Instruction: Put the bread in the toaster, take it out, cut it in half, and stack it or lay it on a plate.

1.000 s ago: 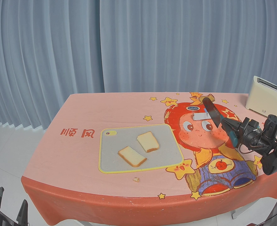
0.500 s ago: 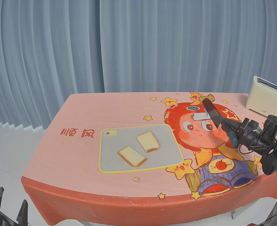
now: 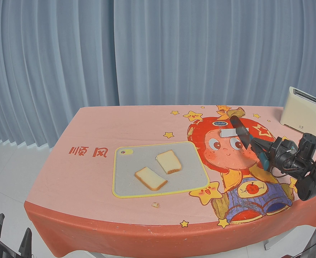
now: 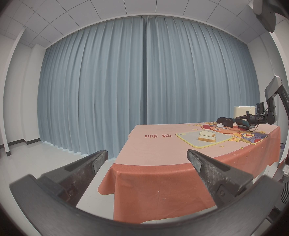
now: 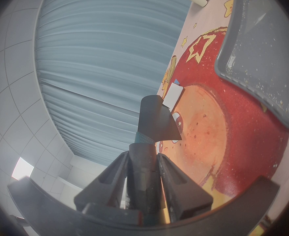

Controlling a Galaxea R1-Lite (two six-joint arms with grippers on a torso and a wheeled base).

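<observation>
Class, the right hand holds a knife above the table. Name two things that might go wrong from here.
1. The knife juts out of the right hand; lowered carelessly, its tip might snag the tablecloth.
2. The bread halves lie flat on the cutting board, so gripping one may crush it.

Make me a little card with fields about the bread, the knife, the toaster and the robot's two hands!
bread: near half and far half, apart on the cutting board
knife: in the right gripper, raised over the table
toaster: table's far right corner
left gripper: open, empty, low beside the table
</observation>
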